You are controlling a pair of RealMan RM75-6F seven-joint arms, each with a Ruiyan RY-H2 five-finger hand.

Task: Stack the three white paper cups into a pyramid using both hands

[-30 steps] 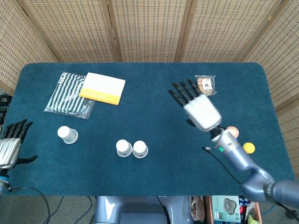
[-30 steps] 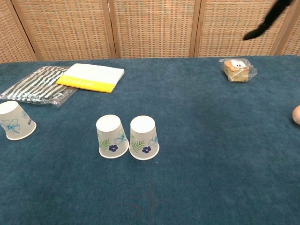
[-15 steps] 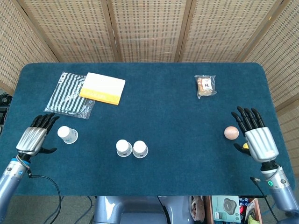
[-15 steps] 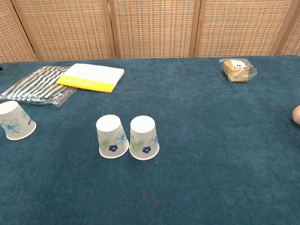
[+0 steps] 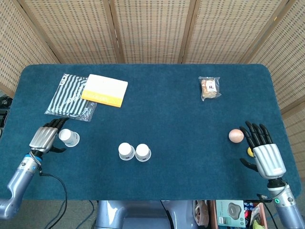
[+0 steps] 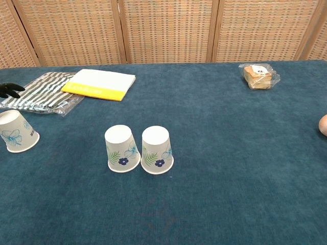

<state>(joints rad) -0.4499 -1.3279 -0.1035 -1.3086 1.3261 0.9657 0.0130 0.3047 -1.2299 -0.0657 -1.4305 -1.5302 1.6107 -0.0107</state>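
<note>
Left hand [image 5: 45, 137] low at the near left edge, fingers extended forward — holding nothing. Right hand [image 5: 265, 151] at the near right, fingers spread — empty.

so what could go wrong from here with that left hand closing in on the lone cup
The left hand sits right beside the lone inverted cup, fingers apart; a light paper cup could tip or get crushed if gripped unevenly. The striped bag lies just behind it, so the fingers might snag it. The two base cups stand side by side, touching; setting the third on top off-centre could knock them apart.
</note>
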